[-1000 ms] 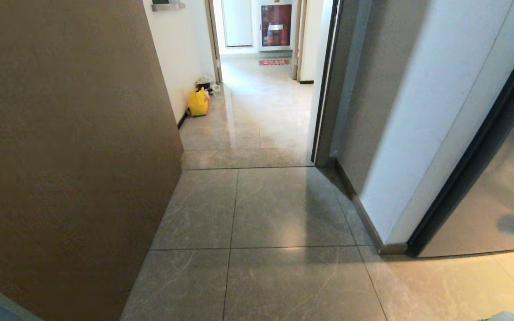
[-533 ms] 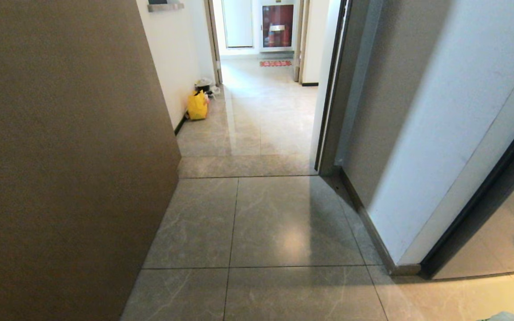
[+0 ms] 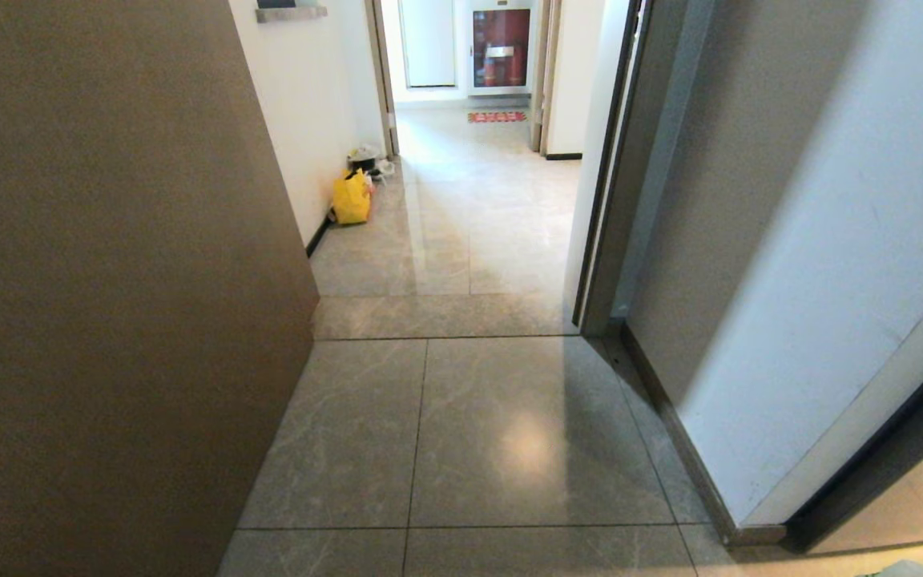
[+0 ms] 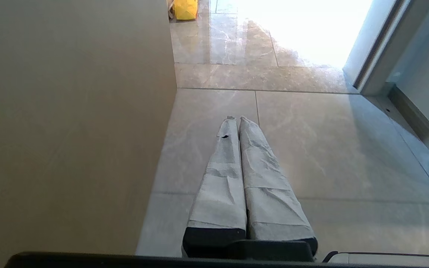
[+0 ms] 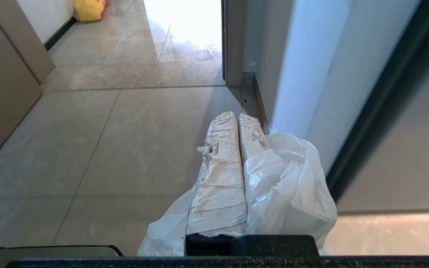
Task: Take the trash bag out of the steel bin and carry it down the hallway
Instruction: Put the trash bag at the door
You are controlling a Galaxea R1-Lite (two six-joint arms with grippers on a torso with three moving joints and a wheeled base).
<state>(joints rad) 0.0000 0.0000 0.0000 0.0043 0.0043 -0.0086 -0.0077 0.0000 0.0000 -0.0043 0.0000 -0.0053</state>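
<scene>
Ahead in the head view, the hallway (image 3: 469,240) is seen running far between a brown panel (image 3: 109,280) on the left and a white wall (image 3: 790,240) on the right; neither arm is shown, so nothing blocks the route; far along the left wall a yellow shopping bag (image 3: 351,200) is set on the floor, and just beyond it a dark round shape, probably the steel bin (image 3: 365,160), can be made out, though it is too small to be sure.

From the left wrist view, the left gripper (image 4: 235,119) is seen clenched on nothing, its wrapped fingers pressed together above the tiles; it is judged to be kept idle because one arm suffices for a light load.

From the right wrist view, the right gripper (image 5: 237,114) is seen clamped on the trash bag (image 5: 289,186), whose thin white plastic is bunched around the fingers; the bag is thus already out of the bin and held clear of the floor, presumably so that it is carried rather than dragged.
</scene>
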